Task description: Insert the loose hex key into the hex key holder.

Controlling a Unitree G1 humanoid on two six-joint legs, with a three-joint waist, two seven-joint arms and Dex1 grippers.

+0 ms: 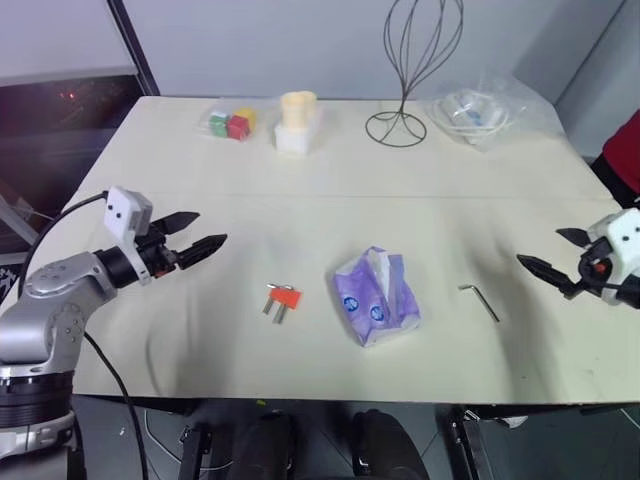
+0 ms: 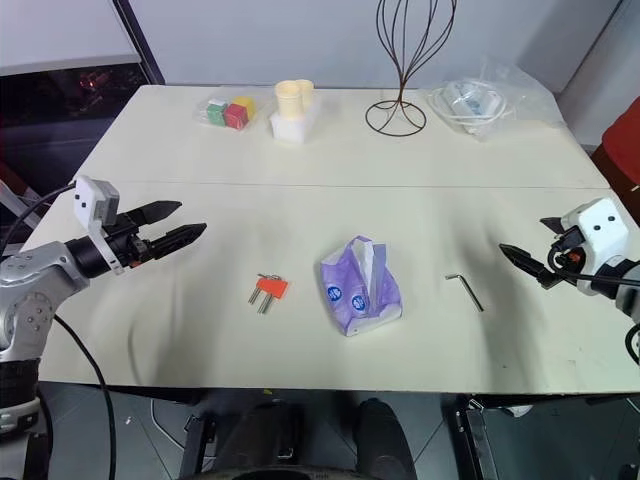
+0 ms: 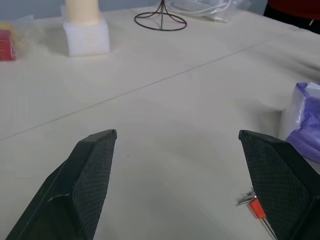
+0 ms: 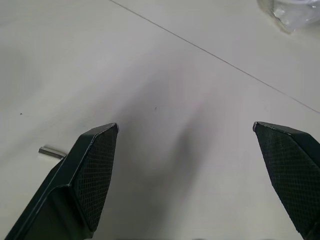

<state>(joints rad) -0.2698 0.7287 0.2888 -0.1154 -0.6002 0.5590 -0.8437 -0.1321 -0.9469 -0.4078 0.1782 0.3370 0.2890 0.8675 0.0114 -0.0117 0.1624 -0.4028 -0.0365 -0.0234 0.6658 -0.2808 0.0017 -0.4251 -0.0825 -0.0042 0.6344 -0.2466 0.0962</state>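
The hex key holder, a small red-orange block with short grey keys sticking out, lies on the pale table toward the front, left of centre. The loose hex key, a thin dark L-shaped rod, lies flat at the front right. My left gripper hovers open above the table, well to the left of the holder, pointing past it to the right and toward the back. My right gripper is open too, hanging just right of the loose hex key with nothing between its fingers. The holder's edge peeks beside one left finger; the key's tip beside one right finger.
A purple tissue pack lies between the holder and the key. At the back stand coloured cubes, a cream cup on a white block, a wire stand and a clear bag. A red sleeve shows at the right edge.
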